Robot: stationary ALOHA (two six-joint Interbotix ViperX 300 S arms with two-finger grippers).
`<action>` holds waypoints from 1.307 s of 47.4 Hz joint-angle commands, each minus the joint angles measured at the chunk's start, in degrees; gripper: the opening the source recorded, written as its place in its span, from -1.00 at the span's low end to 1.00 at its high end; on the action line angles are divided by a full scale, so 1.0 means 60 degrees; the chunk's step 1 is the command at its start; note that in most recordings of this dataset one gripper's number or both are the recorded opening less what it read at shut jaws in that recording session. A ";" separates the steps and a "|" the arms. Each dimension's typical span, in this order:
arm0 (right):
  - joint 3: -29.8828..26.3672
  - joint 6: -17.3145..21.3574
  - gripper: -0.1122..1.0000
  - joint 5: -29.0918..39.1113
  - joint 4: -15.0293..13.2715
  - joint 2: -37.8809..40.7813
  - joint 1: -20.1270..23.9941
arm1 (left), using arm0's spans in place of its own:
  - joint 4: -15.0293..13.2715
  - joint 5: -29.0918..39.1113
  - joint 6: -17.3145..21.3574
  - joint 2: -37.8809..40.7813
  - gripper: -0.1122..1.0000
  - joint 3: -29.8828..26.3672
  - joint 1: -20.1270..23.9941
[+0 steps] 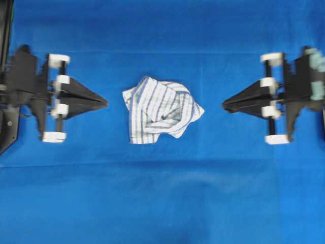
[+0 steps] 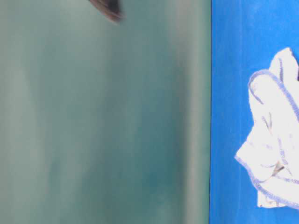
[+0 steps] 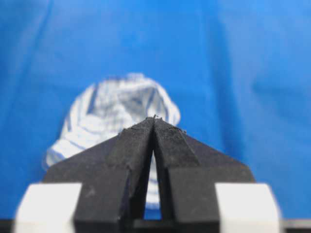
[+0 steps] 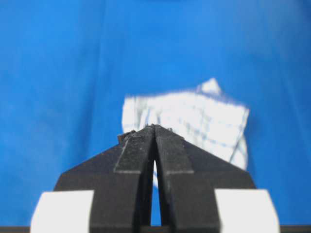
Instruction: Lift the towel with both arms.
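The towel (image 1: 161,110) lies crumpled in the middle of the blue tablecloth, white with blue-grey stripes. It also shows at the right edge of the table-level view as the towel (image 2: 275,135). My left gripper (image 1: 105,102) points at it from the left, shut and empty, its tips a short gap away from the cloth. My right gripper (image 1: 224,105) points at it from the right, also shut and empty, and apart from it. In the wrist views the towel (image 3: 116,109) and towel (image 4: 194,121) lie beyond the closed tips of the left gripper (image 3: 154,118) and right gripper (image 4: 154,126).
The blue tablecloth (image 1: 162,198) covers the whole table with faint fold creases. A dull green wall (image 2: 103,116) fills the left of the table-level view, with a dark blurred arm part (image 2: 108,8) at its top.
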 commanded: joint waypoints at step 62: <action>-0.2578 -0.0044 -0.30 0.0161 -0.0015 0.6167 -0.0205 | -0.0015 -0.0630 0.0044 0.6504 0.04 -0.1934 0.0059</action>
